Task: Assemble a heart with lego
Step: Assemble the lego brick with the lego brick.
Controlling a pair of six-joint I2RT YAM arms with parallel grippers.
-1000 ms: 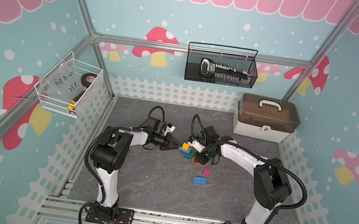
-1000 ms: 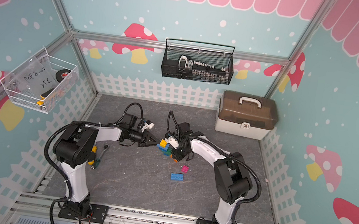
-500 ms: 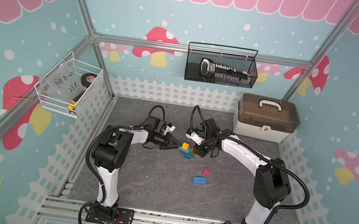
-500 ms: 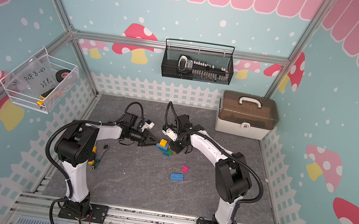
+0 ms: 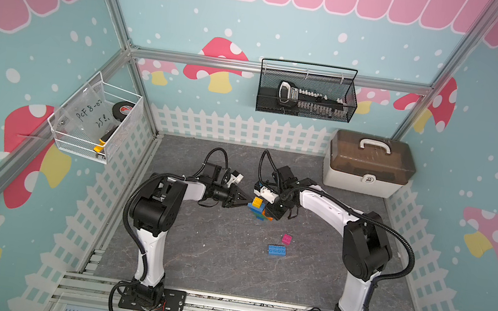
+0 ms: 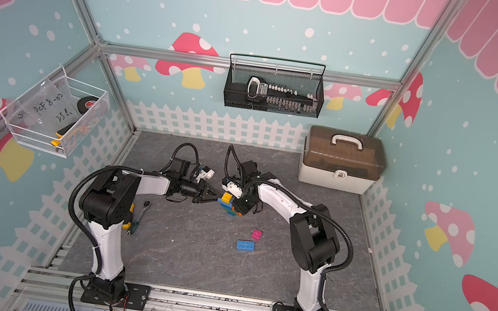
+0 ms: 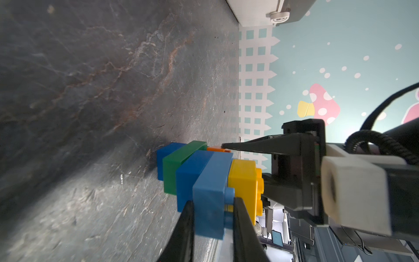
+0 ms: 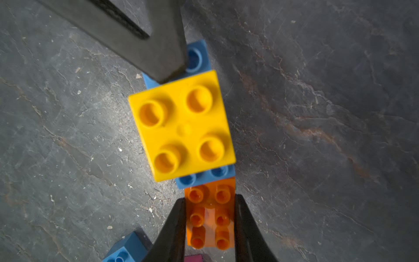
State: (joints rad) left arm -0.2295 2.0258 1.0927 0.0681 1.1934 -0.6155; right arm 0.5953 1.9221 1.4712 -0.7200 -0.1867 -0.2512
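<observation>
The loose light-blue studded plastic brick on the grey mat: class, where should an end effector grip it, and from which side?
Probably pinch the loose light-blue studded plastic brick across its two long side walls at mid-length, coming straight down. It lies flat, studs up, on the grey mat; the small pink plastic brick sits apart, leaving both walls free.

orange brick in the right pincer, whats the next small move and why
Probably press the orange brick a touch further into the heart before letting go. The right pincer is shut on it, low against the heart's end, lower than the yellow brick, and the left pincer is shut on the light blue brick, bracing. Whether the orange is fully seated doesn't show.
</observation>
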